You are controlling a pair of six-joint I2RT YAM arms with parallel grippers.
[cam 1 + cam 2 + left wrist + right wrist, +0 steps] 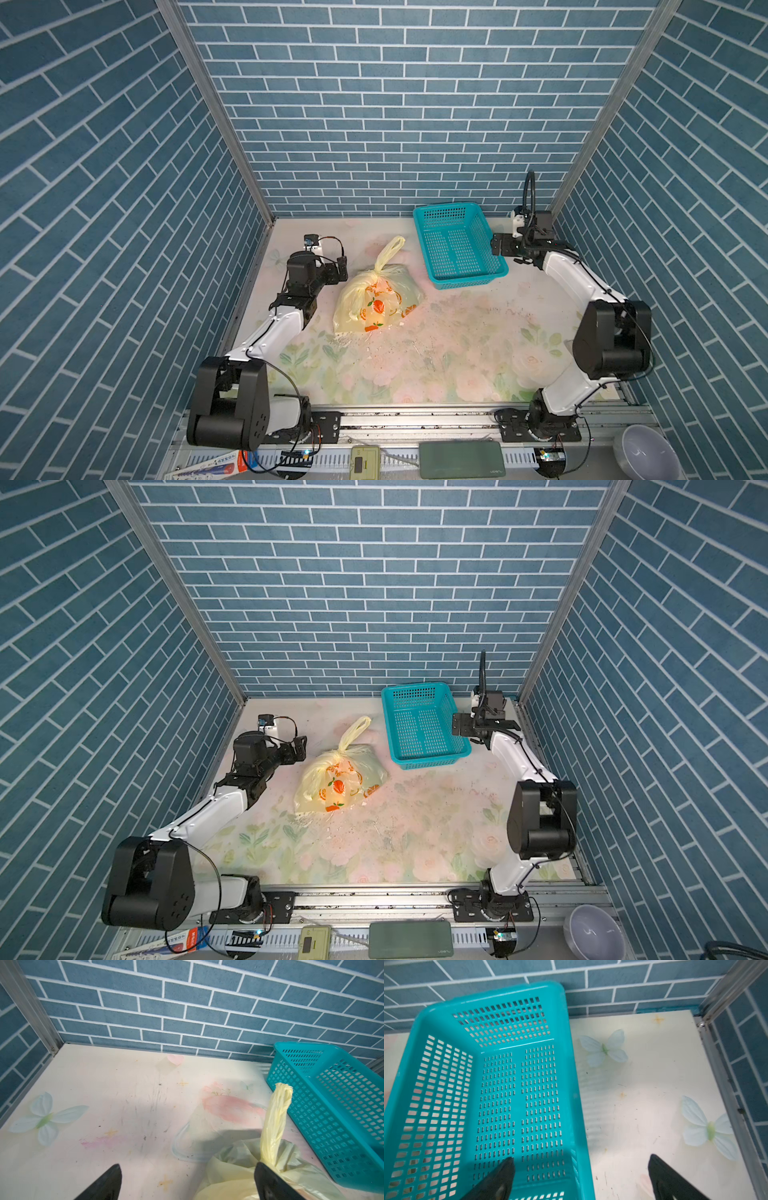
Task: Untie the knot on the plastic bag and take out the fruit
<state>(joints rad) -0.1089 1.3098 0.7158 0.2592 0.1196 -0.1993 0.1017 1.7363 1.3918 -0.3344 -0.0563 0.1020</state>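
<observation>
The plastic bag [376, 301] [340, 783], pale yellow with printed oranges, lies bulging on the flowered table left of the middle in both top views. Its knot [379, 271] [343, 751] sits at the bag's far end, with a loop tail [392, 249] [276, 1118] standing up from it. The fruit is hidden inside the bag. My left gripper [343, 266] [300, 746] [188, 1165] is open just left of the knot, one finger [270, 1184] beside the tail's base. My right gripper [496, 245] [457, 725] [581, 1157] is open and empty over the basket's right rim.
An empty teal perforated basket [446, 206] [415, 686] [332, 1105] [571, 1064] stands at the back right, close to the bag's tail. Blue brick walls close in three sides. Crumbs dot the table [415, 345]. A pale bowl [644, 453] and a green device [461, 459] lie beyond the front rail.
</observation>
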